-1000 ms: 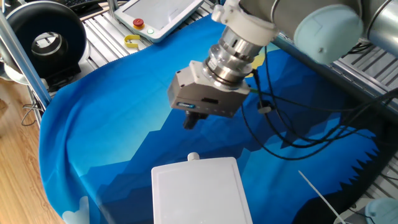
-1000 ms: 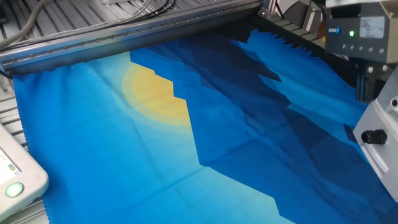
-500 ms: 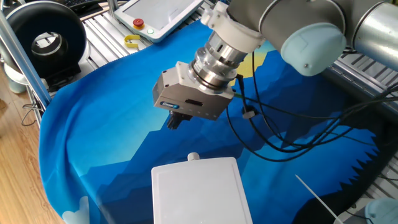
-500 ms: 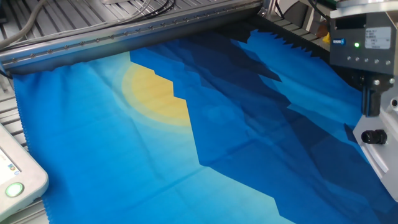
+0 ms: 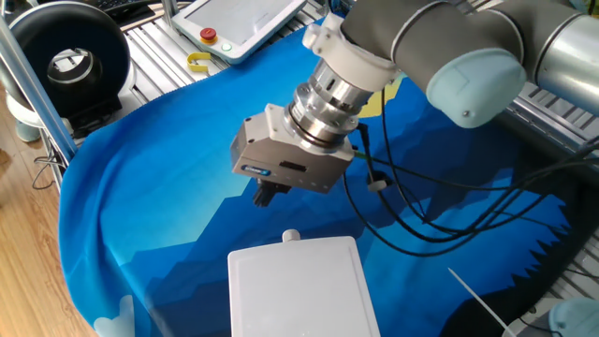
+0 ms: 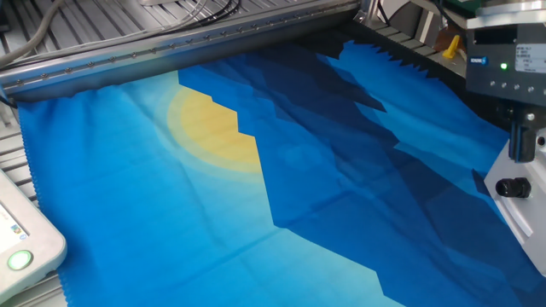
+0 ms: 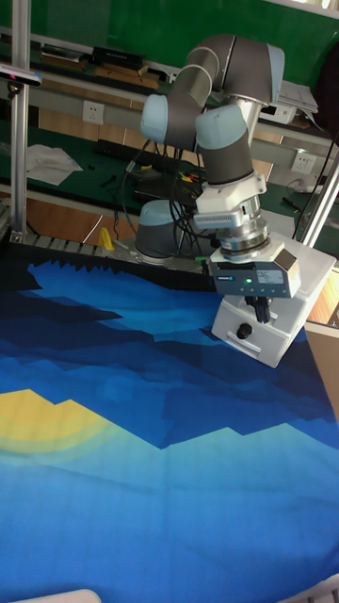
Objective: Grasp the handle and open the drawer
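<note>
The drawer (image 5: 299,285) is a flat-topped white plastic box on the blue cloth, near the front edge in one fixed view. Its handle (image 5: 291,236) is a small knob on the far face; it looks white from above and dark in the other fixed view (image 6: 511,188) and the tall view (image 7: 245,331). My gripper (image 5: 269,194) hangs just above and slightly left of the handle, apart from it. Its dark fingers (image 7: 259,309) point down, close together, with nothing between them. In the other fixed view only the drawer's corner (image 6: 522,213) with the handle and part of my gripper show.
A white pendant with a red button (image 5: 239,23) and a yellow tape dispenser (image 5: 198,63) lie at the back. A black round device (image 5: 70,61) stands far left. Black cables (image 5: 402,215) hang from the wrist. A thin white rod (image 5: 482,300) lies right of the drawer.
The gripper shifted a little over the cloth, at about the same height. The drawer has not moved.
</note>
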Robot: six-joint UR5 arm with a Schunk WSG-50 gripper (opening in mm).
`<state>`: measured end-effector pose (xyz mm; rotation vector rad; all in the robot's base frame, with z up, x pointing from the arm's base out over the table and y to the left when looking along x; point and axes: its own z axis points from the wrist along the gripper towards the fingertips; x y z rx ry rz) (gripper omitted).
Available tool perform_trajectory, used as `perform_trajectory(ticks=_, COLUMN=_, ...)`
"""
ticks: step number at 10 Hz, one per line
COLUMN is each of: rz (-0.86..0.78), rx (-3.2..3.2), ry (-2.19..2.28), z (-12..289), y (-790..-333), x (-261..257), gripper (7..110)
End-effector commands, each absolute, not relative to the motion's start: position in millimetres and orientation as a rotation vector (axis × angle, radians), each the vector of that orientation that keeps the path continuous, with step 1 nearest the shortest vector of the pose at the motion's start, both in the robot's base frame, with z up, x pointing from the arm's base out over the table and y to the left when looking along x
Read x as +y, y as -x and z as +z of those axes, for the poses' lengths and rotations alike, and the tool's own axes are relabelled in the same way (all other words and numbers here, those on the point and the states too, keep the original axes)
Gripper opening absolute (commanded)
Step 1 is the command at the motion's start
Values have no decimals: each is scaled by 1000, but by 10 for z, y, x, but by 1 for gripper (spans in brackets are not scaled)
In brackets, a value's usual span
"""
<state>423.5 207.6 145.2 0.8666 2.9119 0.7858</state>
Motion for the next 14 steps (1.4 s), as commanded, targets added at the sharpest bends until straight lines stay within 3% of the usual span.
perform_trajectory(ticks=1, rz=699, rx=2963, ry=-832, z=1398, y=-4094, x=1943, gripper=7)
perform_trajectory(ticks=4, rz=706, rx=2966, ry=-795, z=1424, y=-4188, x=1925, gripper=7)
perform_trajectory(ticks=7, rz=566, rx=3029, ry=-739, z=1357, y=-4479, x=1702, gripper=7)
perform_trajectory(ticks=9, rz=665, rx=3021, ry=-741, z=1470, y=-4679, x=1815, gripper=7)
perform_trajectory(ticks=14, rz=722, rx=2940, ry=-745, z=1532, y=-4720, x=1870, gripper=7)
